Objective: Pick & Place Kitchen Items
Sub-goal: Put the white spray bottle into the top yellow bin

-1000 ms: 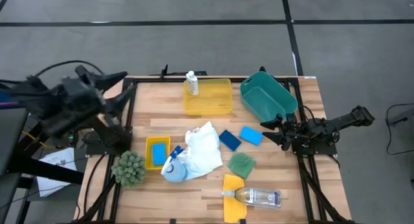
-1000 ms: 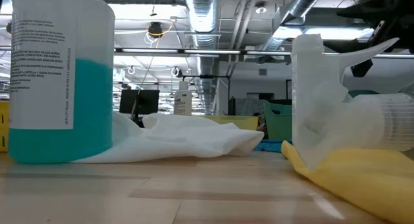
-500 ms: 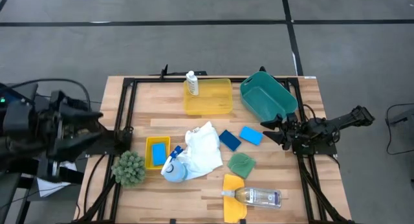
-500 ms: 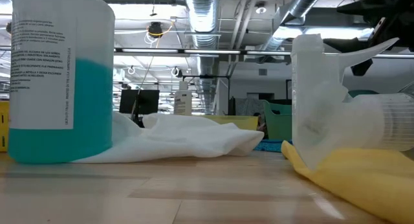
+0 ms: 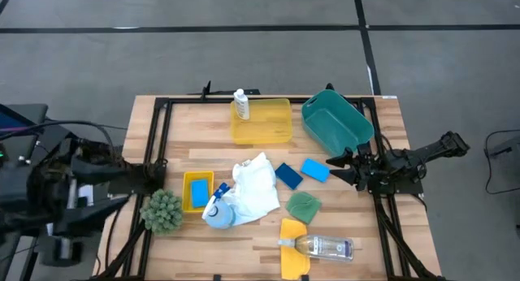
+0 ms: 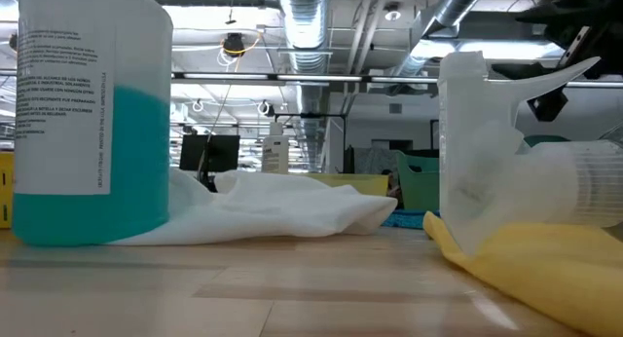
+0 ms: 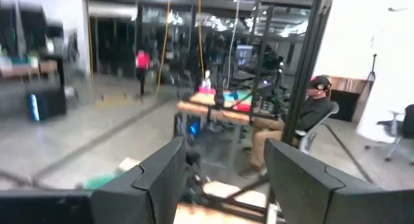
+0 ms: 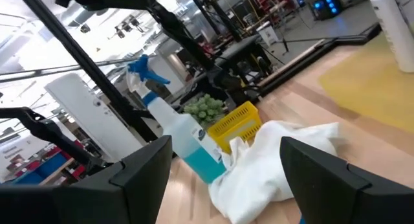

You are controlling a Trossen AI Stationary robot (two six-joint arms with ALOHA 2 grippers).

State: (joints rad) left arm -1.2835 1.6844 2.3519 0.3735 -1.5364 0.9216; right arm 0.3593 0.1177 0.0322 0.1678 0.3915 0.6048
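- Most of the job looked undone: only the white bottle (image 5: 241, 104) stood in the big yellow tray (image 5: 272, 131), at its far left corner, and the teal bin (image 5: 329, 127) just right of that tray held nothing that could be seen.
- One blue sponge (image 5: 199, 194) lay in the small yellow tray (image 5: 186, 180), near and left of the big tray.
- The rest sat loose on the table (image 5: 195, 135) on the near side of the big tray: the white cloth (image 5: 256, 183), the spray bottle (image 5: 218, 209) touching that cloth, two more blue sponges (image 5: 302, 171), the green cloth (image 5: 305, 206), and the clear bottle (image 5: 325, 247) lying on the yellow cloth (image 5: 292, 252).
- The right gripper (image 5: 335, 169) hung at the table's right edge, near and right of the big tray, fingers spread and empty; the closest sponge lay just beside its tips, not touching.
- The left gripper (image 7: 223, 175) was in motion off the table, well left of the big tray, fingers apart and holding nothing, far from every item.
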